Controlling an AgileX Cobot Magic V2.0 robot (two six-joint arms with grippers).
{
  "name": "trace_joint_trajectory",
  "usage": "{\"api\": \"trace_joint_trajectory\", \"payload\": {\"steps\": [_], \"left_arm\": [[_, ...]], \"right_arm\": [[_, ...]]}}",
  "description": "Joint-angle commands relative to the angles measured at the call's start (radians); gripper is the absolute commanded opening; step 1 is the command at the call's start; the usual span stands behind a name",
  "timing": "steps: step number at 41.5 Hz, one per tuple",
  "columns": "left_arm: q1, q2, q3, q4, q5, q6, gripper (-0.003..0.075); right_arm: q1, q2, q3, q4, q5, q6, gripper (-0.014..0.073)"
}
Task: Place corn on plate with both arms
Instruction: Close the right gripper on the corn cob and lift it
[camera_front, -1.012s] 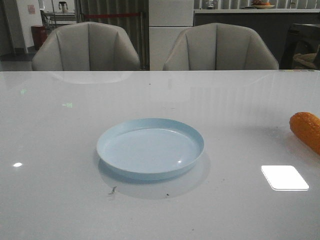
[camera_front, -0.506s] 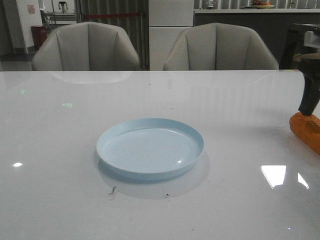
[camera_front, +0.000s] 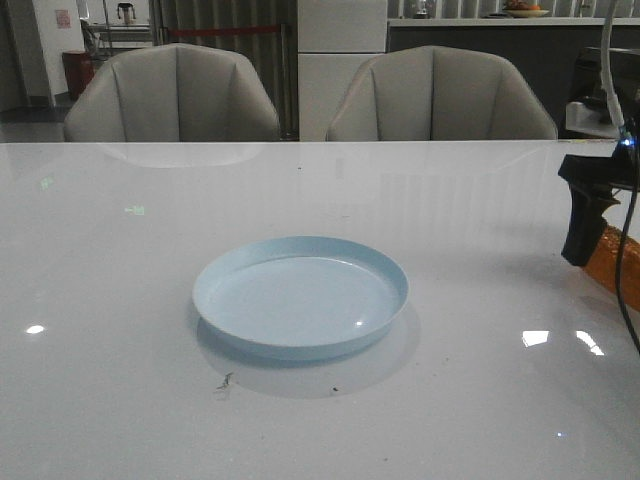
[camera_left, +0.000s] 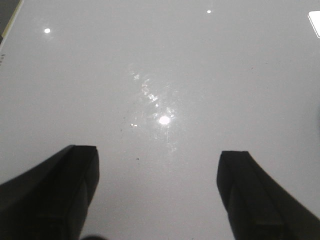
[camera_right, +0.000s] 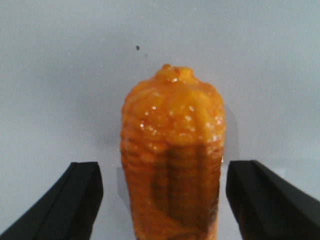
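The pale blue plate (camera_front: 300, 262) lies empty in the middle of the white table. The orange-yellow corn (camera_front: 612, 262) lies at the table's right edge, partly hidden behind my right gripper (camera_front: 588, 245). The right wrist view shows the corn (camera_right: 172, 145) lying lengthwise between the two black fingers, with a gap on each side. There my right gripper (camera_right: 162, 167) is open and straddles the cob without touching it. My left gripper (camera_left: 157, 150) is open over bare table and holds nothing. It is out of the front view.
Two grey chairs (camera_front: 175, 95) (camera_front: 440, 95) stand behind the table's far edge. A dark cable (camera_front: 628, 250) hangs from the right arm beside the corn. Small dark specks (camera_front: 225, 382) lie on the table in front of the plate.
My right arm came into the front view from the right and dropped over the corn, covering a small part of it. The plate has not moved.
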Motion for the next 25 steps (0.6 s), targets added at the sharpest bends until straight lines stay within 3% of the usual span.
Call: {"api": "trace_joint_trajectory", "payload": {"steps": [1,8,12,25], "left_arm": [[0.000,-0.014,-0.027,0.007,-0.078,-0.007,0.0546],[0.000,-0.014,-0.027,0.007,-0.076,-0.007,0.0546],[0.000,-0.014,-0.027,0.007,-0.076,-0.007,0.0546],[0.000,-0.014,-0.027,0.007,-0.075,-0.007,0.0546]], "right_arm": [[-0.001,-0.049,-0.033,0.006,0.013,-0.011,0.0613],[-0.001,-0.049,-0.034,0.006,0.008,-0.011,0.0608],[-0.001,-0.049,-0.034,0.000,0.009,-0.011,0.0546],[-0.001,-0.049,-0.034,-0.001,0.000,-0.011,0.0116]]}}
